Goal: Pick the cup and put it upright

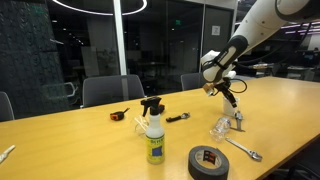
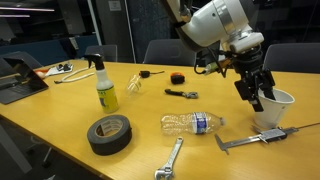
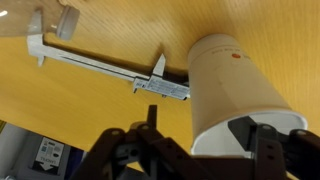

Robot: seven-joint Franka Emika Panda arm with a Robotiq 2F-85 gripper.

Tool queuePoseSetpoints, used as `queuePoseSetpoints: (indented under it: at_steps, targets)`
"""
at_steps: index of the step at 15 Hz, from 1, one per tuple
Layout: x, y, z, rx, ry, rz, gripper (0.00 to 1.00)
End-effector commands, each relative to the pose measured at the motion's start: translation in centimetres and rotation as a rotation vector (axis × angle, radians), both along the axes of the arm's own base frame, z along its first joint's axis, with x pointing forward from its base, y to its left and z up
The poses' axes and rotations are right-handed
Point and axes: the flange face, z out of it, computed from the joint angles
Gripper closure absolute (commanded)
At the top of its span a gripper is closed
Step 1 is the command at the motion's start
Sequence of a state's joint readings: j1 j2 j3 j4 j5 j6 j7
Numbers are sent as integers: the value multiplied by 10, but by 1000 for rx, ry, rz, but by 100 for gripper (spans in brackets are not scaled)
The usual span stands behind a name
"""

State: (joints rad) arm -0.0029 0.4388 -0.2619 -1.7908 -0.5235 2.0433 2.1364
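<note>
Glossy white rounded arm (image 2: 215, 22), black two-fingered hand (image 2: 260, 99), dark wrist cables (image 2: 206, 67)

The cup (image 2: 276, 106) is just behind the caliper (image 2: 250, 141), near the bottle (image 2: 195, 124).

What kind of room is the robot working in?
Probably an office meeting room. There is a long wooden table, padded office chairs are pulled up to it, and glass walls stand behind them.

No writing can be read, even on the spray bottle (image 2: 107, 92).
</note>
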Motion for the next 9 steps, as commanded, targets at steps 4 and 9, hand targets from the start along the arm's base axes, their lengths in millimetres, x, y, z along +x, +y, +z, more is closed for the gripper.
queuePoseSetpoints:
  at_steps: [4,9]
  targets:
    - [-7,-6,16,-1,-44,-23,0]
    - [-12,-13,33,-13,-62,-35,0]
